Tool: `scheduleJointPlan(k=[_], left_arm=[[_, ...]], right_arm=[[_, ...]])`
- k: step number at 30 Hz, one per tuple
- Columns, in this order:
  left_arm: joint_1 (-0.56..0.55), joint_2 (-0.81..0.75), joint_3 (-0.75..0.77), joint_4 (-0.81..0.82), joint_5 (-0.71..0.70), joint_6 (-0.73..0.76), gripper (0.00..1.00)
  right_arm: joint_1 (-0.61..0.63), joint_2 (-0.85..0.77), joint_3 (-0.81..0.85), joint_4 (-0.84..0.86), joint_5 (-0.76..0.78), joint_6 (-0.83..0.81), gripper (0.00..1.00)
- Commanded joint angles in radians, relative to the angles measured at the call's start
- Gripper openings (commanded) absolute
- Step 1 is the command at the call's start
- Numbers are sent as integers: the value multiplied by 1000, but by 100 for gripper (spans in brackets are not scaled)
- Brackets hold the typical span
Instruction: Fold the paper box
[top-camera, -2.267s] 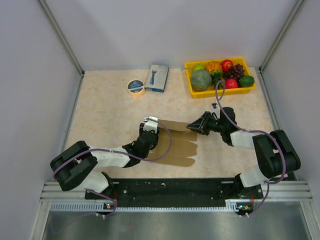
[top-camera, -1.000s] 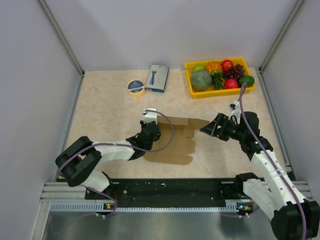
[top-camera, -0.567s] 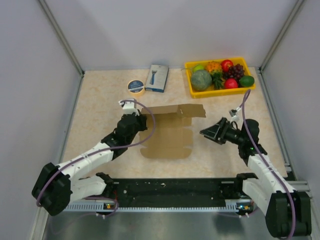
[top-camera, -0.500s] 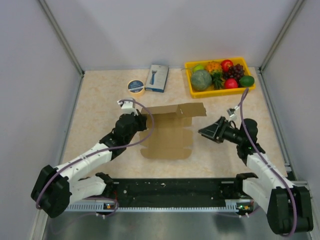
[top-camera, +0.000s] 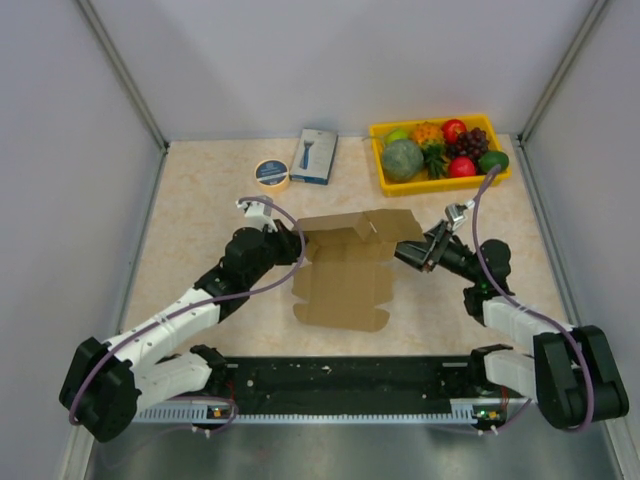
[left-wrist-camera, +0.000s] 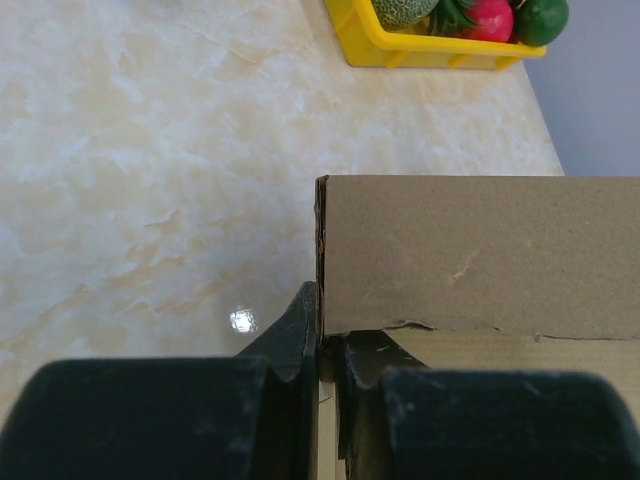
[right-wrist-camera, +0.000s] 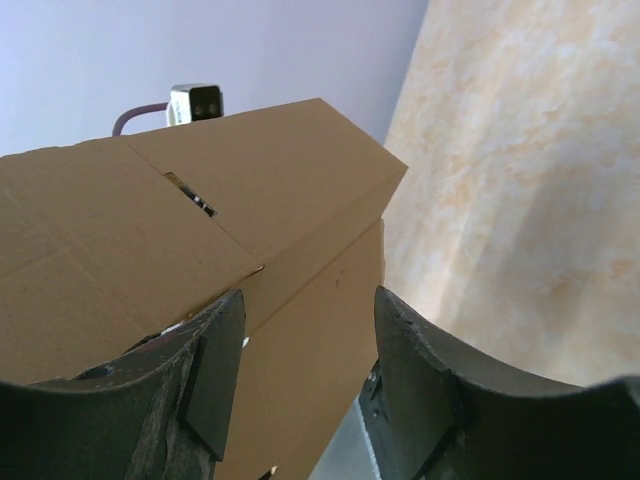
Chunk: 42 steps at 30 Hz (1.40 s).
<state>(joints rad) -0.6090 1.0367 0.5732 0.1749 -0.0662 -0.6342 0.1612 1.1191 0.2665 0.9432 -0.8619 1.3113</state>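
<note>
Left tool (left-wrist-camera: 322, 335): clenched on end of raised rear panel of plain brown cardboard box blank (top-camera: 345, 285). Blank lies between both tools, base held up off beige marbled surface (top-camera: 200, 220), rear panel upright. Right tool (right-wrist-camera: 308, 300): fingers spread, not clamped, folded flap between them. Beyond right tool: yellow plastic tray (top-camera: 440, 186) of fruit.

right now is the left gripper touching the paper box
Touching. The left wrist view shows the left gripper shut on the paper box, its edge pinched between both fingers.
</note>
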Motion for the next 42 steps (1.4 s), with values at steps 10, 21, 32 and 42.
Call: scheduleJointPlan(k=[10,21,32,42], left_arm=[[6,0,11,94,22,-38,0],[6,-6,-16,153,62,-22,0],[6,-26,-49,206,62,-36,0],[6,-21,-49,230,121,-68,0]], right_arm=[[95,-33,-21,183,72,77,54],[159,-56,13,149,152,91,53],[181,-31,-47,374,190,155,58],[205,-75,-1,151,221,57,55]])
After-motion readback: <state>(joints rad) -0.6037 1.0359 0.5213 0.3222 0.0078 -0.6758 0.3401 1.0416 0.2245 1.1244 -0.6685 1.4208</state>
